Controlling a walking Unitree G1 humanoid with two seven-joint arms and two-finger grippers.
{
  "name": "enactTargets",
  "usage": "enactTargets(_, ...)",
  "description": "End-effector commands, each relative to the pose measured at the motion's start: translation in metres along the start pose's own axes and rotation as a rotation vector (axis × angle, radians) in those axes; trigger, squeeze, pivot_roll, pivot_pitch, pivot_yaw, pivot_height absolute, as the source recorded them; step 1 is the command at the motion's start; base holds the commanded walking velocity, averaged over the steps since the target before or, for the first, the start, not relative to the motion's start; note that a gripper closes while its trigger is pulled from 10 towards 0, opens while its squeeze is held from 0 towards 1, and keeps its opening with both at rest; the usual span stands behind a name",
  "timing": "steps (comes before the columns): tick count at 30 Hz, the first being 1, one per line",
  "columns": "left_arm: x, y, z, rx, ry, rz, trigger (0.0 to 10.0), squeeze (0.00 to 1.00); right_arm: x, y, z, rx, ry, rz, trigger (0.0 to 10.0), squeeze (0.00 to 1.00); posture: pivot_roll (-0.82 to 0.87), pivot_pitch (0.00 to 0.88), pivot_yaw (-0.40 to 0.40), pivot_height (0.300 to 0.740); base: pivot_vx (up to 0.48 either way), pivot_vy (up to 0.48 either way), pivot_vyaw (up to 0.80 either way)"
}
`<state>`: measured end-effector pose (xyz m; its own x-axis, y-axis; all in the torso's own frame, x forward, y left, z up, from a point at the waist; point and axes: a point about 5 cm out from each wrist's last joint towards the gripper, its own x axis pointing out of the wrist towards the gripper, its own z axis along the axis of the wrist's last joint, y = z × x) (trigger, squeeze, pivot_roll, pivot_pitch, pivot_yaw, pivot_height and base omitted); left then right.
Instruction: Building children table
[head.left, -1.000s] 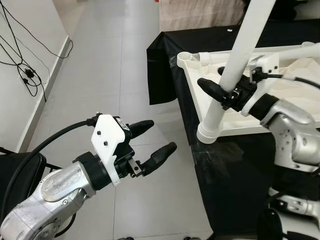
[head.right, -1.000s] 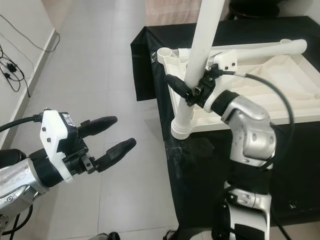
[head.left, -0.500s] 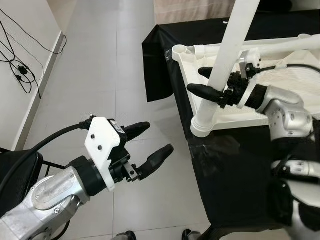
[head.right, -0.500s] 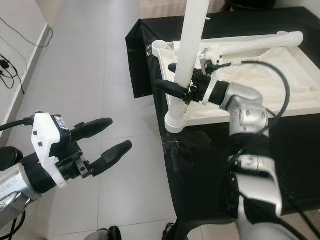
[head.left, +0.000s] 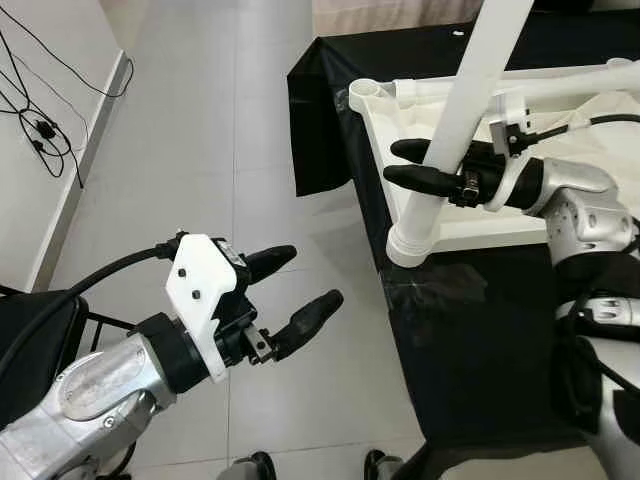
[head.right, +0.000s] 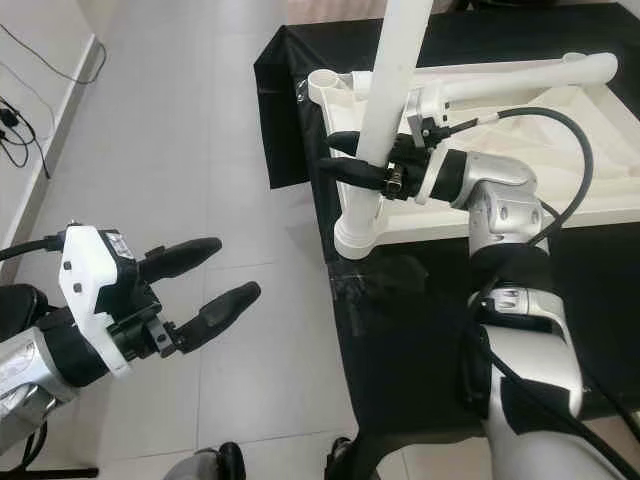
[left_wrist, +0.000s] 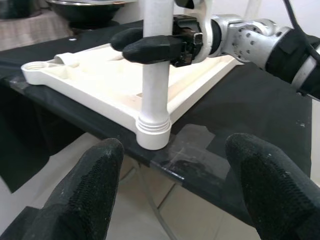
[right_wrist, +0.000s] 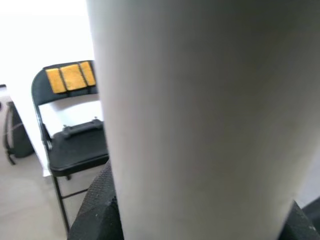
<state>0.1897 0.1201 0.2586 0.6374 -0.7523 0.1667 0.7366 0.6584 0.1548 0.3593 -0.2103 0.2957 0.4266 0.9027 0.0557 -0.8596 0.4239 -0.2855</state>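
Note:
A white children's table top (head.left: 478, 234) lies upside down on a black-covered surface. A white table leg (head.left: 468, 105) stands upright in its near corner socket (left_wrist: 152, 136). My right gripper (head.left: 402, 164) is shut on the leg about midway up, one black finger on each side; the leg (right_wrist: 200, 115) sits close between those fingers in the right wrist view. My left gripper (head.left: 312, 277) hangs open over the floor, left of the surface and apart from the leg, with nothing between its fingers (left_wrist: 90, 185). An empty round socket (head.left: 365, 95) shows at the far corner.
Another white tube (head.right: 520, 75) lies along the far side of the table top. The black cloth (head.left: 450, 330) drops to a grey tiled floor (head.left: 200, 150). Cables (head.left: 45, 130) trail by the left wall. A black folding chair (right_wrist: 75, 145) stands beyond the leg.
My right gripper has turned on the leg, its fingers going from slanted to nearly level. The left gripper stays open in much the same place. The view has shifted slightly.

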Motion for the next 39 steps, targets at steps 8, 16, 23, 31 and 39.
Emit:
enactTargets(8, 0.000, -0.001, -0.003, 0.002, 0.004, -0.011, 10.0, 0.00, -0.038, 0.071, -0.066, 0.153, 0.298, -1.084, 0.0, 0.00, 0.06, 0.251, -0.008, 0.740, 0.000, 0.000, 0.00)
enactTargets(16, 0.012, 0.003, -0.005, 0.005, -0.020, -0.046, 10.0, 0.00, 0.003, 0.101, -0.069, 0.170, 0.234, -1.077, 0.2, 0.00, 0.03, 0.200, 0.011, 0.740, 0.000, 0.000, 0.00)
enactTargets(23, 0.012, 0.005, -0.004, 0.014, -0.029, -0.031, 10.0, 0.00, 0.010, 0.098, -0.051, 0.228, 0.172, -1.078, 10.0, 1.00, 0.04, 0.197, 0.002, 0.740, 0.000, 0.000, 0.00)
enactTargets(31, 0.009, 0.003, -0.003, 0.019, -0.024, -0.023, 10.0, 0.00, 0.009, 0.067, -0.009, 0.169, -0.079, -0.668, 10.0, 1.00, 0.06, 0.213, -0.008, 0.740, 0.000, 0.000, 0.00)
enactTargets(39, 0.008, -0.004, -0.003, 0.016, -0.016, -0.027, 10.0, 0.00, 0.013, 0.035, -0.003, 0.025, -0.022, -0.263, 10.0, 0.00, 0.10, 0.248, -0.002, 0.740, 0.000, 0.000, 0.00)
